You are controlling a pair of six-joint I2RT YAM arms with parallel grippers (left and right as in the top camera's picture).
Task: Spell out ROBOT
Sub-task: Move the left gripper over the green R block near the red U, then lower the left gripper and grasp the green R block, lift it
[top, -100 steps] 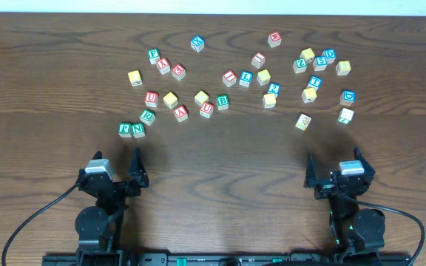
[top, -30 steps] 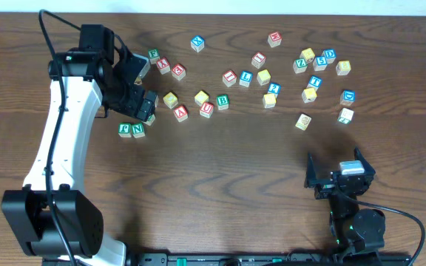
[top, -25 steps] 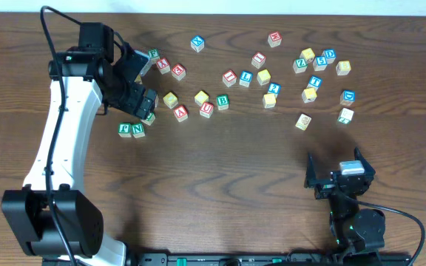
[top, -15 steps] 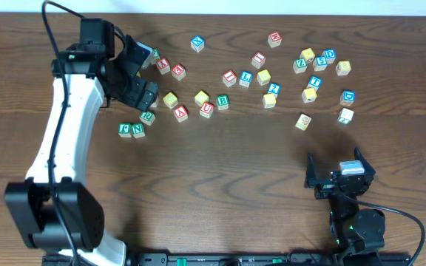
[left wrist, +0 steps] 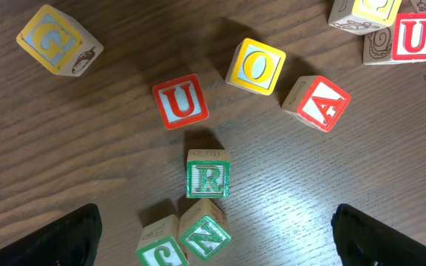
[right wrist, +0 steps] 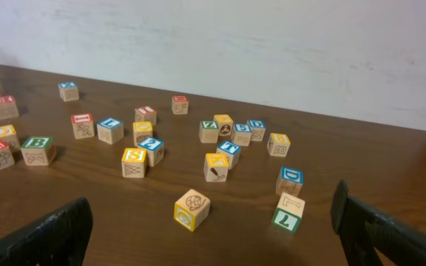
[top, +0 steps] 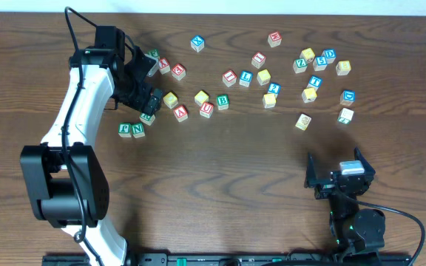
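Note:
Lettered wooden blocks lie scattered over the far half of the table. My left gripper (top: 145, 92) is open and empty, hovering above the left cluster. In the left wrist view the open fingers (left wrist: 213, 229) frame a green R block (left wrist: 208, 174), which also shows in the overhead view (top: 147, 117). A red U (left wrist: 180, 100), a yellow O (left wrist: 256, 66) and a red A (left wrist: 316, 103) lie beyond it. A green B (top: 222, 102) and a green 7 (top: 345, 115) lie further right. My right gripper (top: 339, 177) is open and empty at its rest spot.
Green N (left wrist: 205, 233) and a second green block (left wrist: 159, 247) touch each other just below the R. A yellow G (left wrist: 58, 41) lies at the far left. A yellow picture block (right wrist: 192, 208) and the green 7 (right wrist: 287, 214) are nearest the right gripper (right wrist: 209, 236).
The left arm has moved from its rest spot and reached over the left cluster. In the last second it swung slightly right. The blocks and the right arm have not moved.

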